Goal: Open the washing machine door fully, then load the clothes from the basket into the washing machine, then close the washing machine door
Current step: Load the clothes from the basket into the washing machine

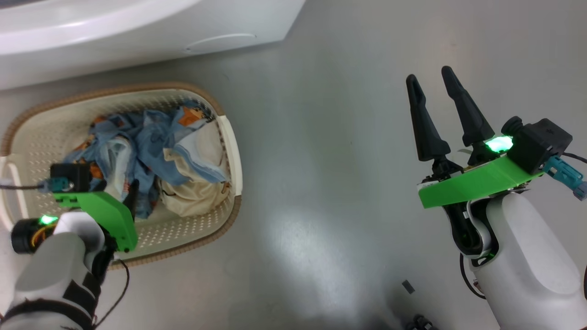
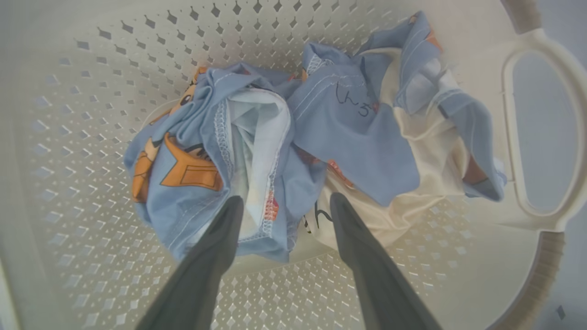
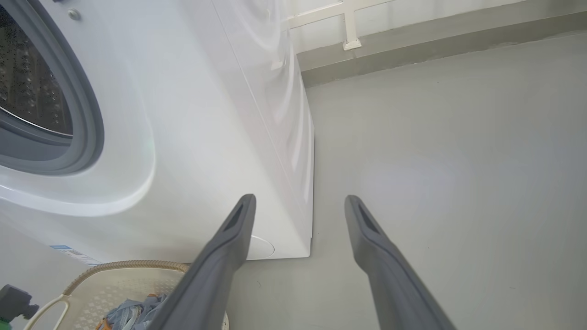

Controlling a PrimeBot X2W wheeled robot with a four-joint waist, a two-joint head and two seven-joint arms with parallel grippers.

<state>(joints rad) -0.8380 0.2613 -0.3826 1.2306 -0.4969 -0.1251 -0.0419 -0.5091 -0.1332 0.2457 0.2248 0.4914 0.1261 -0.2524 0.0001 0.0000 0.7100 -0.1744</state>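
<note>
Inside the basket, the clothes are heaped, and the left gripper is held spread close over them. Over the floor well to the right, the right gripper is held spread and empty. Just behind the basket, the washing machine is seen.

Left tool over clothes in basket; right tool spread wide.

The smooth grey floor carried the white washing machine and, just in front of it, the basket. A small dark scrap lay on the bare floor, well apart from both.
</note>
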